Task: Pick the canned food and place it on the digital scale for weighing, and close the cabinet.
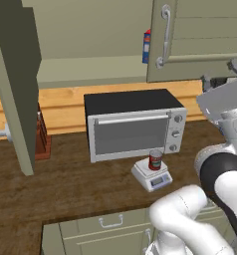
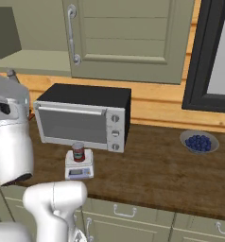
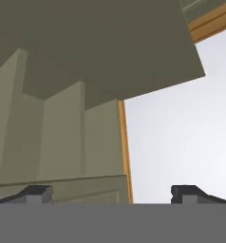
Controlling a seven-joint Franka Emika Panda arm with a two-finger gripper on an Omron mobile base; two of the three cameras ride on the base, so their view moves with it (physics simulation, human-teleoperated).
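Red-labelled canned food [image 1: 155, 160] already sits upright on the digital scale [image 1: 151, 176], at about 5 o'clock from the toaster oven [image 1: 134, 123] in the left base view. I judge the weighing step done; the cabinet [image 1: 202, 37] remains open, only the left door swung out. One door [image 1: 13, 84] hangs at 9 o'clock, the other at 1 o'clock with its bar handle [image 1: 165, 35] facing me. A blue-and-red box [image 1: 147, 46] stands on the shelf behind that door's edge.

Right base view: same can [image 2: 78, 151] on scale [image 2: 79, 165]. This view adds a bowl of blueberries [image 2: 199, 141] at 3 o'clock on the counter [image 2: 157, 175] and a dark window frame [image 2: 199, 56], neither visible from the left side.

Hand view: gripper [image 3: 112, 193] released, fingertips [image 3: 36, 193] spread wide, nothing between them, looking up at panelled cabinet surfaces.

Risks, my judgement: a wide arm swing toward a door could clip the oven or sweep the can off the scale. A glancing push may leave the door ajar.
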